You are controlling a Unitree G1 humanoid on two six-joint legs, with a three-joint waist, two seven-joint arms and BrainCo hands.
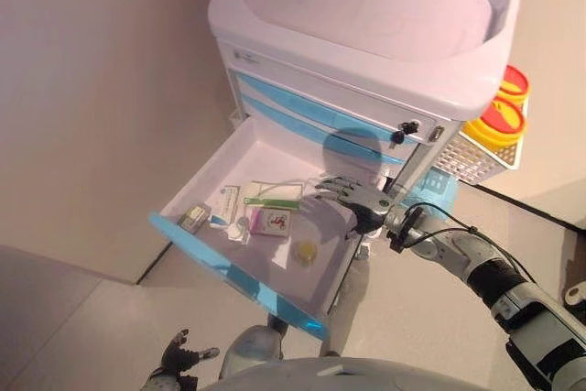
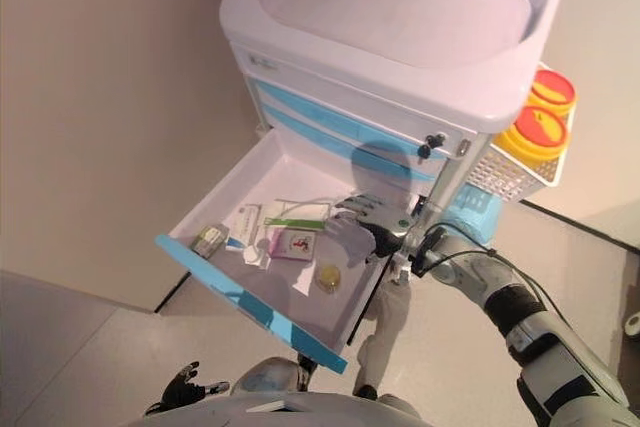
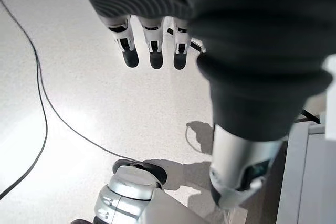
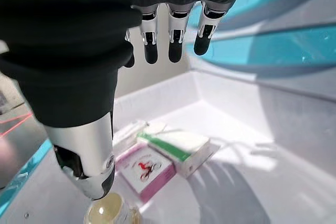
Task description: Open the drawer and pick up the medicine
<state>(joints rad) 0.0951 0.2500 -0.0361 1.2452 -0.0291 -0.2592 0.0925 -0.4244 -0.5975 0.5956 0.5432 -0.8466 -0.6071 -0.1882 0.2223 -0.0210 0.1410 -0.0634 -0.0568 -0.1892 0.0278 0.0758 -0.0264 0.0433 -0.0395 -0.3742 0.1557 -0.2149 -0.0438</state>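
While the right hand (image 1: 352, 199) hovers open, the medicine box (image 1: 270, 222) lies flat.

You had a white cart (image 1: 366, 6) with blue-fronted drawers, its open drawer (image 1: 229, 272) white inside, holding a pink-and-white box (image 1: 271, 221), a green-striped white box (image 1: 272, 195) and a yellowish round jar (image 1: 305, 251).

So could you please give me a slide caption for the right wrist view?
Open right robot hand hovers over the pulled-out drawer, above a pink box, green-striped box and yellow-capped bottle.
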